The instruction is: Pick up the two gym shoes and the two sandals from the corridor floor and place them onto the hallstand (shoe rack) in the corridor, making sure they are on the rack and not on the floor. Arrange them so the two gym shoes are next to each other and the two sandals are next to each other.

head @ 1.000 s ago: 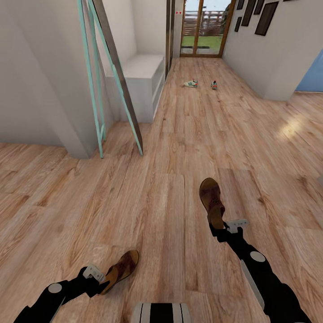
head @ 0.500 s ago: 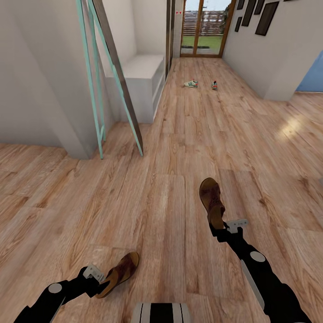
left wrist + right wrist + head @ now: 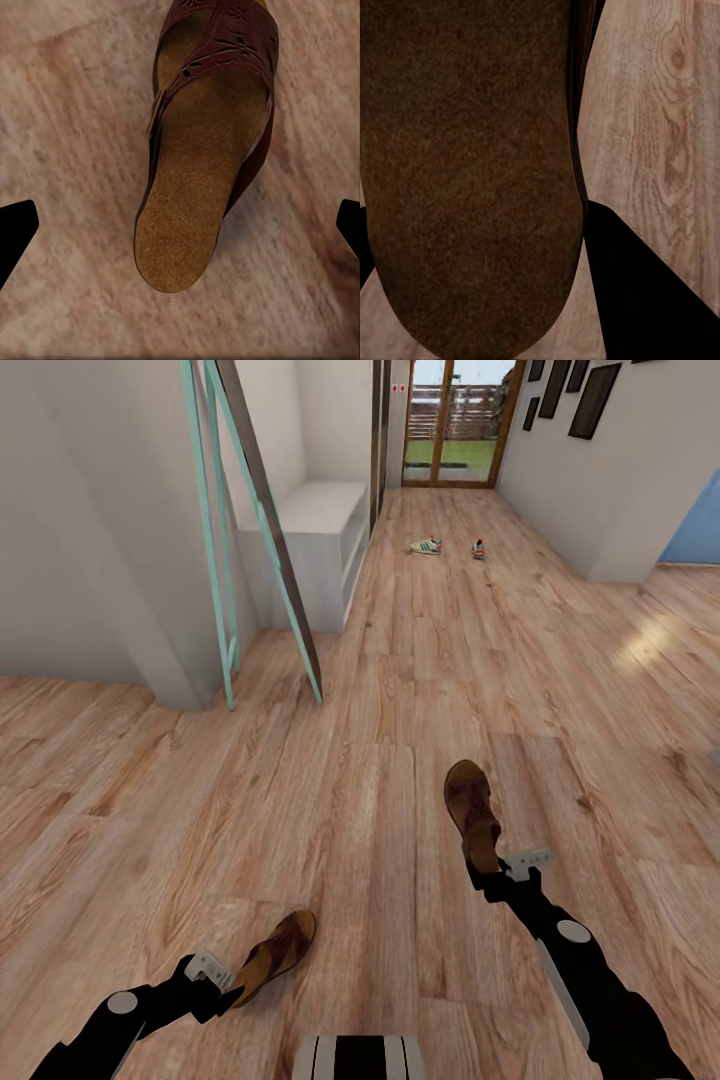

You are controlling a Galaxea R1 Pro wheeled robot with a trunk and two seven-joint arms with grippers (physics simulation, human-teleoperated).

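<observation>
One brown sandal (image 3: 277, 952) lies on the wood floor (image 3: 350, 690), its heel just ahead of my left gripper (image 3: 222, 982). That sandal's (image 3: 202, 157) tan footbed faces up between the far-apart tips of the left gripper (image 3: 180, 225), which is open. My right gripper (image 3: 490, 872) is shut on the heel of the other sandal (image 3: 471, 808); its dark body (image 3: 465, 165) sits tight against a black finger (image 3: 645, 292). Two gym shoes (image 3: 426, 546) (image 3: 477, 549) lie far down the corridor. The light grey hallstand (image 3: 322, 520) stands along the left wall.
A teal-framed leaning panel (image 3: 262, 530) rests against the wall corner just before the hallstand. Glass doors (image 3: 450, 420) close the corridor's far end. Dark picture frames (image 3: 590, 400) hang on the right wall. A wide stretch of floor lies between me and the gym shoes.
The whole view has shifted slightly, so the camera moved. The sandal by my left gripper slid a little up and right in the picture. The right sandal stayed with its gripper.
</observation>
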